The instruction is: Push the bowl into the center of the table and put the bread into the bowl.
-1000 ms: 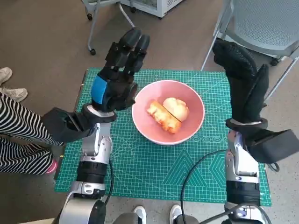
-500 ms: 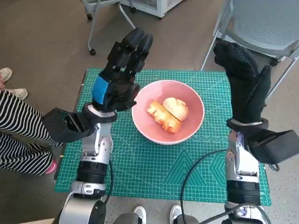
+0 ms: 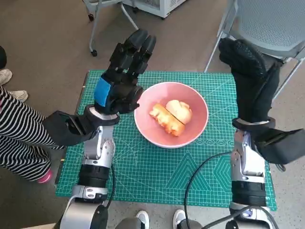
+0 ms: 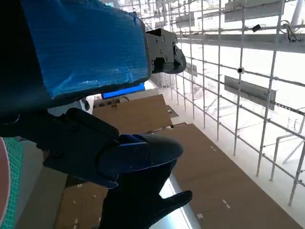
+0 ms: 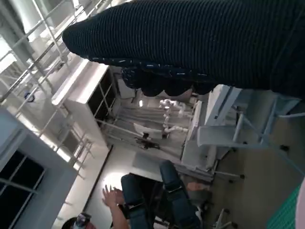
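The pink bowl [image 3: 171, 114] sits near the middle of the green cutting mat [image 3: 143, 167], and the bread [image 3: 171, 115], in golden pieces, lies inside it. My left hand [image 3: 121, 78] is raised just left of the bowl, fingers stretched upward and holding nothing. On the bowl's other side my gloved right hand [image 3: 250, 81] stands upright, fingers extended, also holding nothing. A sliver of the bowl's rim [image 4: 2, 191] shows in the left wrist view. The glove [image 5: 200, 43] fills the top of the right wrist view.
A grey mesh chair [image 3: 271, 24] stands behind the table's far right corner, and a wheeled stand's legs [image 3: 107, 21] behind the far left. A person in striped trousers [image 3: 19, 138] sits at the left. Another person [image 5: 143, 200] appears in the right wrist view. A black cable [image 3: 200, 171] crosses the mat.
Both hands have barely moved, staying raised beside the bowl. The person's striped leg at the left has shifted.
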You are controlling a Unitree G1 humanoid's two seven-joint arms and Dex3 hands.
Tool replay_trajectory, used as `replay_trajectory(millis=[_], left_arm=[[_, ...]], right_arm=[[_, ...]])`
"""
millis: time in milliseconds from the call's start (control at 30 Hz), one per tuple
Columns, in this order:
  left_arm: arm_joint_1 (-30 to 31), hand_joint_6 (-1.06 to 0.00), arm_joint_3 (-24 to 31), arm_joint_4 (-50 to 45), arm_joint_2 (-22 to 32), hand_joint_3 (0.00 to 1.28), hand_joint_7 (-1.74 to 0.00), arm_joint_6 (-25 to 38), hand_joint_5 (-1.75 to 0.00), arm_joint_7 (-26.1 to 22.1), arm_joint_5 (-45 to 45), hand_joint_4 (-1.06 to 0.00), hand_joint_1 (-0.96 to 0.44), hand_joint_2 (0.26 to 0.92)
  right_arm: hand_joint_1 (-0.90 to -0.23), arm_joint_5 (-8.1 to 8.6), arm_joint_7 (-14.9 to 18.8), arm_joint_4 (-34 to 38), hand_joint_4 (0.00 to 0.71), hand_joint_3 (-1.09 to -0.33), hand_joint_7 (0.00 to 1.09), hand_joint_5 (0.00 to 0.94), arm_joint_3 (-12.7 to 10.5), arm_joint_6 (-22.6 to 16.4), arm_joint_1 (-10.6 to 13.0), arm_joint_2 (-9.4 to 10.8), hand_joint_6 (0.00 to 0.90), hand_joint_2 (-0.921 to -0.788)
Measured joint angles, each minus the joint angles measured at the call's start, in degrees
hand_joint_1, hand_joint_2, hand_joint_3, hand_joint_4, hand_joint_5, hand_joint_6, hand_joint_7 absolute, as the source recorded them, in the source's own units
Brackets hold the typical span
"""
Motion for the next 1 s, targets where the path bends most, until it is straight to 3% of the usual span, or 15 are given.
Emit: replay_trajectory(millis=[467, 1000], left_arm=[[-1.09, 0.0, 1.35, 1.8, 0.09, 0.47, -0.39, -1.23, -0.09, -0.68, -0.52, -0.04, -0.72, 0.921], [-1.29, 0.0, 1.84, 3.36, 0.17, 0.49, -0.39, -3.93, -0.1, -0.57, -0.15, -0.07, -0.73, 0.921]], right_arm=[[-0.684, 1.1, 1.02, 1.3, 0.241, -0.662, 0.53, 0.0, -0.83, 0.71, -2.04, -1.84, 0.132, -0.921], [-0.687, 1.11, 1.59, 0.91, 0.239, -0.662, 0.53, 0.0, -0.83, 1.41, -2.21, -1.92, 0.134, -0.921]])
